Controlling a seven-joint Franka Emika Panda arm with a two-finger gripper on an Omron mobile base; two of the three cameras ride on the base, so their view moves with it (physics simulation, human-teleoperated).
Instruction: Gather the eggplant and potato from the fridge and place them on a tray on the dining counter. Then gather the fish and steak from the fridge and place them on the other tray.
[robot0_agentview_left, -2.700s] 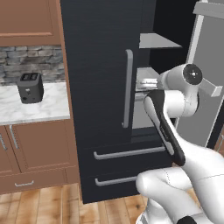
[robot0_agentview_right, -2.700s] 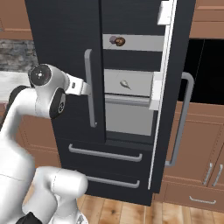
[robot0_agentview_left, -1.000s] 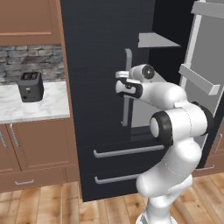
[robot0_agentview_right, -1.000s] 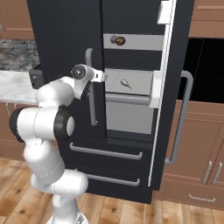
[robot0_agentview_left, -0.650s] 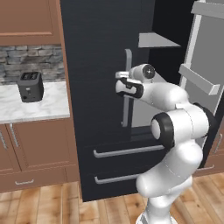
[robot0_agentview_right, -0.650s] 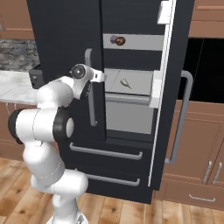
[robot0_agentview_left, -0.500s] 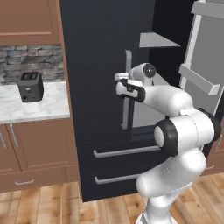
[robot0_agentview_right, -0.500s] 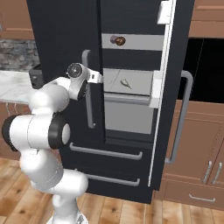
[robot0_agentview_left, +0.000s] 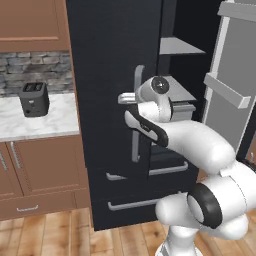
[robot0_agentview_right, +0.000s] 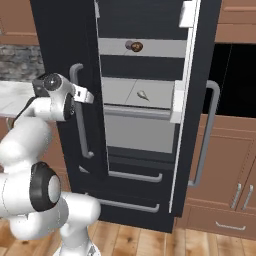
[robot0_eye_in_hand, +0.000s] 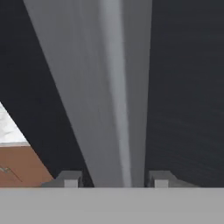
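Silver bar handle (robot0_eye_in_hand: 114, 96) of the tall black fridge (robot0_agentview_left: 112, 75) runs vertically, twelve to six, between the tool's (robot0_eye_in_hand: 114, 179) tips — clamped on it; small silvery fish (robot0_agentview_right: 142, 94) lies inside on a shelf.

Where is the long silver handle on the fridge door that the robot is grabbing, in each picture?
Left base view: door handle at centre, behind the tool.
Right base view: left of centre, beside the tool.
Hand view: broad grey bar between the tool's fingertips.
Shared landmark: the black fridge door.
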